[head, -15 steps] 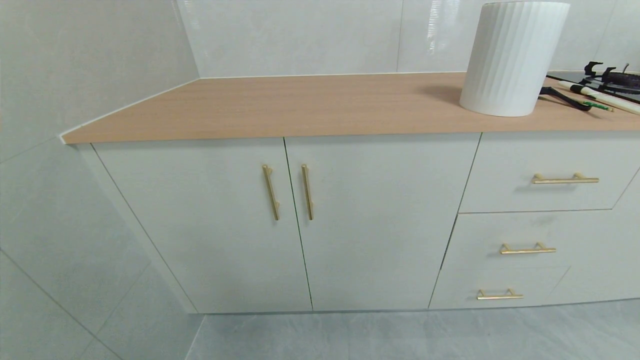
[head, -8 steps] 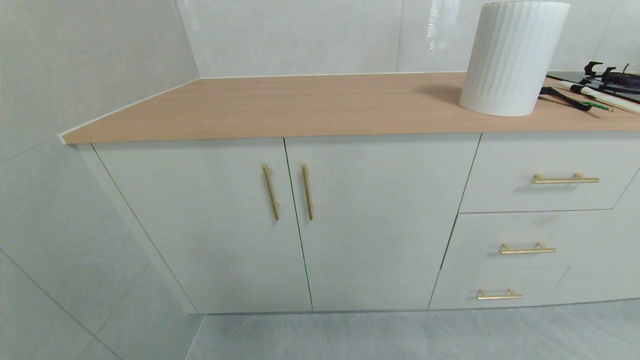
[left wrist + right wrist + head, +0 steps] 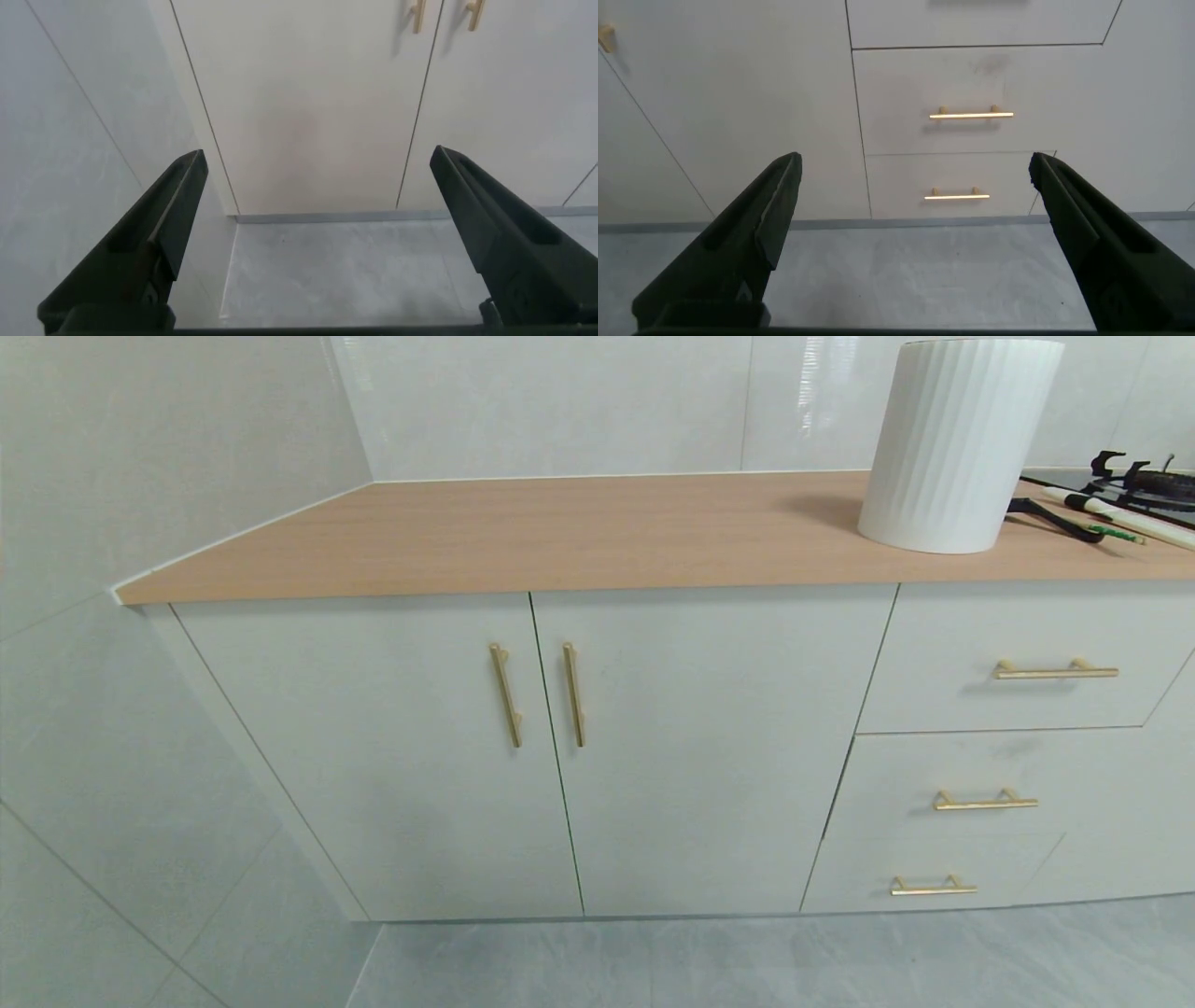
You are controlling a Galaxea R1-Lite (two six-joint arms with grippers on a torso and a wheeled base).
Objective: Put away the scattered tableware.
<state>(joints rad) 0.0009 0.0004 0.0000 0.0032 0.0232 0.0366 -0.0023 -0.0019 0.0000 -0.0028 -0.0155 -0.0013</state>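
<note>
left tool (image 3: 318, 159) spread wide, holding nothing, low over the floor (image 3: 327, 275) by cabinet doors (image 3: 308, 93) | right tool (image 3: 915, 161) ditto, facing the drawers (image 3: 971, 89) | utensils (image 3: 1106, 518) at right end of the counter (image 3: 560, 532), just beside white canister (image 3: 952, 443)

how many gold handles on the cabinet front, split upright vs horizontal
upright door handles: 2
horizontal drawer handles: 3
total: 5
</note>
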